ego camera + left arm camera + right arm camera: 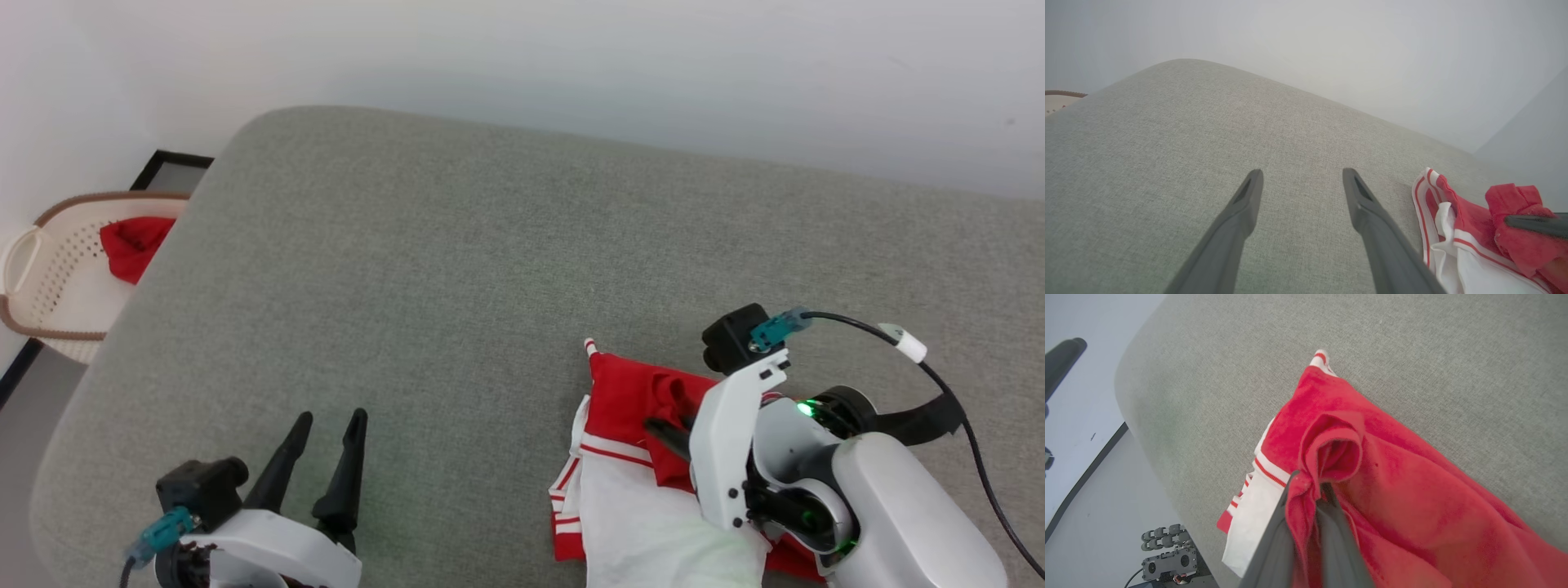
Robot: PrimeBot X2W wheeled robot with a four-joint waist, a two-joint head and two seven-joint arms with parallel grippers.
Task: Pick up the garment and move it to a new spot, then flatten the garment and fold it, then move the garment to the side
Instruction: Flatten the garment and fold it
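Right gripper, fingers pressed together, pinching a raised fold of the small red jersey shirt with white, stripe-trimmed sleeves, which lies crumpled at the near right of the grey fabric-covered surface. Left gripper, fingers spread, over the near left.

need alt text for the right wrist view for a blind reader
The right hand is shut on a bunched fold of the red shirt, which lies crumpled on a grey cushion. Its white sleeve with red stripes reaches toward the cushion's rounded edge, with pale floor beyond.
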